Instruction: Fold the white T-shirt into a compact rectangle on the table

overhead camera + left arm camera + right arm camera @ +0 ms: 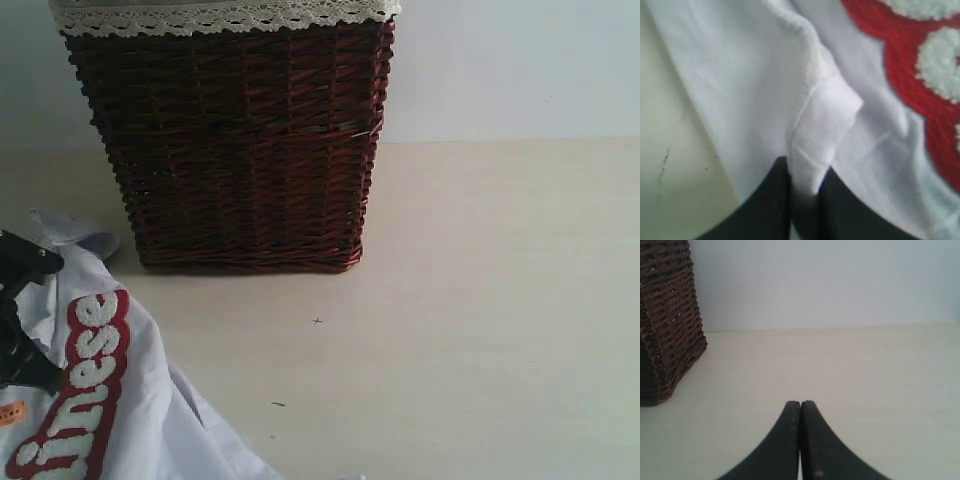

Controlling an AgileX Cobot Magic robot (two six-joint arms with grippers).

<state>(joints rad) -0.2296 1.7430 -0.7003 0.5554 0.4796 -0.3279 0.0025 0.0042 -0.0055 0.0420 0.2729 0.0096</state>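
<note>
The white T-shirt (150,400) lies crumpled at the near left of the table (480,300), its fuzzy white letters outlined in red (85,390) facing up and the small orange label (12,411) at the left edge. My left gripper (807,175) is shut on a folded hem of the white T-shirt (820,115), the cloth pinched between its black fingers (770,200). In the exterior view the same gripper (15,320) shows as a black shape at the left edge. My right gripper (800,405) is shut on nothing, above bare table (865,380); the exterior view does not show it.
A tall dark red wicker basket (240,150) with white lace trim (220,15) stands at the back left of centre, just behind the shirt. The basket's corner (667,320) also shows in the right wrist view. A pale wall rises behind the table.
</note>
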